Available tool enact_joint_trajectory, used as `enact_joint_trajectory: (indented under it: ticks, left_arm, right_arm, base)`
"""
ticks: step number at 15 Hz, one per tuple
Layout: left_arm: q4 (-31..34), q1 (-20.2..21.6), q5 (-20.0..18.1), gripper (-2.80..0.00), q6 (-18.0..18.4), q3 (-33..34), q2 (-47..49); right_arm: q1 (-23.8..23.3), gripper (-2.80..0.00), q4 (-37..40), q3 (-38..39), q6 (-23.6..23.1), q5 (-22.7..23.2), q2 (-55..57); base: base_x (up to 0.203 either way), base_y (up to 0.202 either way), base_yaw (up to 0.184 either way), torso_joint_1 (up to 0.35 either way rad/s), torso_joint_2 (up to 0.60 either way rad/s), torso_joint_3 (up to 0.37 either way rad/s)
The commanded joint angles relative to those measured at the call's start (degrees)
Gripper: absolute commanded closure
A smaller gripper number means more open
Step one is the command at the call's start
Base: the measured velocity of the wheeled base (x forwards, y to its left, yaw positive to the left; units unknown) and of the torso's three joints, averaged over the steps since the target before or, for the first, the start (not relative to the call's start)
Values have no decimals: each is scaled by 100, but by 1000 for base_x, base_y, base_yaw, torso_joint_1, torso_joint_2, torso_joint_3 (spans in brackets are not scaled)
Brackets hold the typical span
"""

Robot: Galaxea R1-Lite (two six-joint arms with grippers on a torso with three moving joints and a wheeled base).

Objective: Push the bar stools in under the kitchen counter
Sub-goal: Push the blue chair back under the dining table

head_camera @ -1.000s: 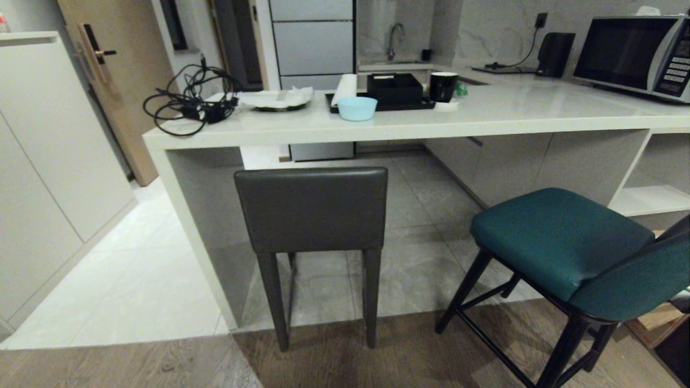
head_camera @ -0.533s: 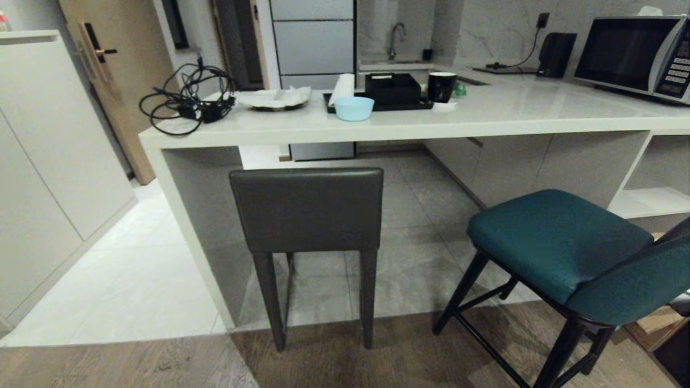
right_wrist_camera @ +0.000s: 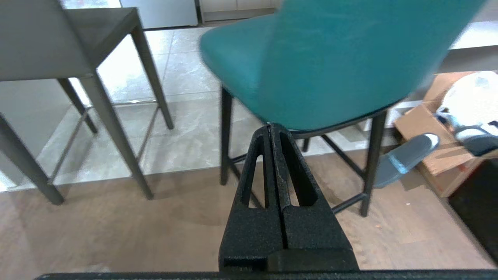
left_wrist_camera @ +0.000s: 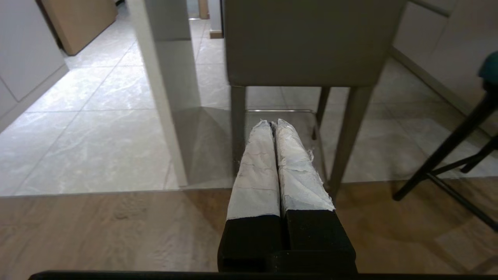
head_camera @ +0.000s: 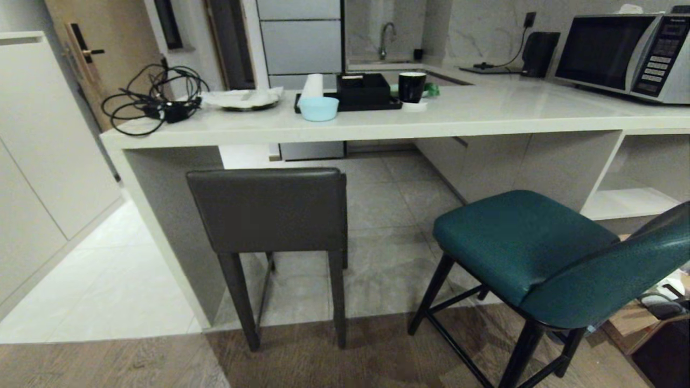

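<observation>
The grey stool (head_camera: 268, 215) stands at the counter's (head_camera: 377, 126) left end, its low rectangular leather back facing the camera, its seat partly under the slab and its rear legs on the wood floor (head_camera: 108, 366). The teal stool (head_camera: 539, 253) stands to its right, well out from the counter, turned at an angle so its curved back points to the lower right; its thin black legs straddle the edge where tile (head_camera: 399, 215) meets wood. On the glossy white slab sit a black tray (head_camera: 388, 105) holding a black box (head_camera: 362, 88), with a pale blue bowl (head_camera: 318, 108), a black mug (head_camera: 412, 87), a cable tangle (head_camera: 151, 102) and a microwave (head_camera: 620, 51). The left gripper (left_wrist_camera: 273, 123), fingers wrapped in white tape, is pressed together and empty, aimed at the grey stool. The right gripper (right_wrist_camera: 269, 126), black, is likewise closed, just beneath the teal back.
</observation>
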Motion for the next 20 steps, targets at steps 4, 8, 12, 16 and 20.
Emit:
enact_joint_trajectory:
  ticks: [4,8,12,16,20]
  left_arm:
    - [-7,-2,0,0,0,105,5]
    - [-7,-2,0,0,0,105,5]
    - [-7,-2,0,0,0,106,5]
    - [-11,-2,0,0,-9,105,5]
    - [-9,-2,0,0,-7,112,5]
  right_arm:
    - [1,0,-5,0,-1,-1,11]
    - [1,0,-5,0,-1,-1,11]
    - [1,0,-4,0,-1,-1,11]
    - [1,0,-2,0,-1,-1,11]
    - [1,0,-5,0,-1,-1,11]
  base:
    - [0,-196,1,3,2,4]
    - [0,-193,1,3,0,2]
    - [0,-196,2,2,4,2]
    - [0,-195,2,1,0,1]
    - [0,-194,2,2,4,3]
